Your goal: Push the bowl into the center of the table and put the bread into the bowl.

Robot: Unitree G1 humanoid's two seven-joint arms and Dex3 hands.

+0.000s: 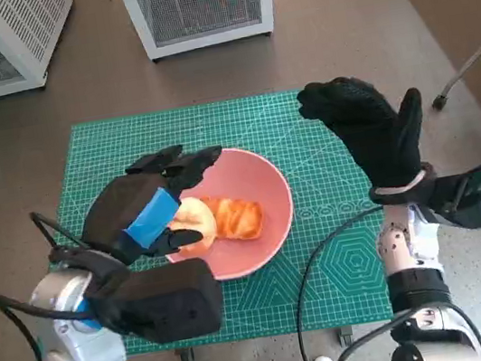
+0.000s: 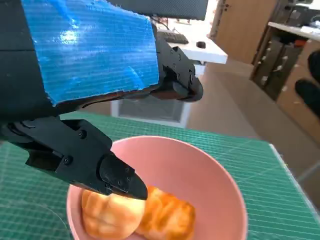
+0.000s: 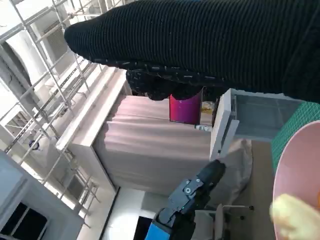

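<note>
My left hand (image 1: 149, 211) hung over the near-left side of the pink bowl (image 1: 264, 186), fingers (image 1: 185, 164) spread apart and reaching past the rim. Nothing was gripped in it. In the left wrist view the thumb (image 2: 107, 172) angled down over the bread (image 2: 137, 215), its tip at the paler round bun; whether it actually touched the crust I could not tell. The other fingers (image 2: 177, 80) were extended well above the bowl (image 2: 210, 175), apart from the thumb.

The bread (image 1: 224, 218) lay inside the bowl, on the bottom toward my left-hand side, golden-brown, with a separate, lighter round bun nearest my thumb. The bowl sat on the green cutting mat (image 1: 330, 166), roughly at the middle of the mat.

My right hand (image 1: 370, 128) was raised over the right part of the mat, well apart from the bowl, gloved fingers extended and slightly spread, thumb out to the side. It held nothing and touched nothing. From the right wrist view the glove (image 3: 200, 45) filled the upper band of the picture, with a slice of the bowl rim (image 3: 292, 175) and a pale bit of bread (image 3: 295, 217) at one edge, and the taped left hand (image 3: 182, 210) visible beyond.

White mesh-sided units (image 1: 199, 4) stood on the floor past the far edge of the table.
</note>
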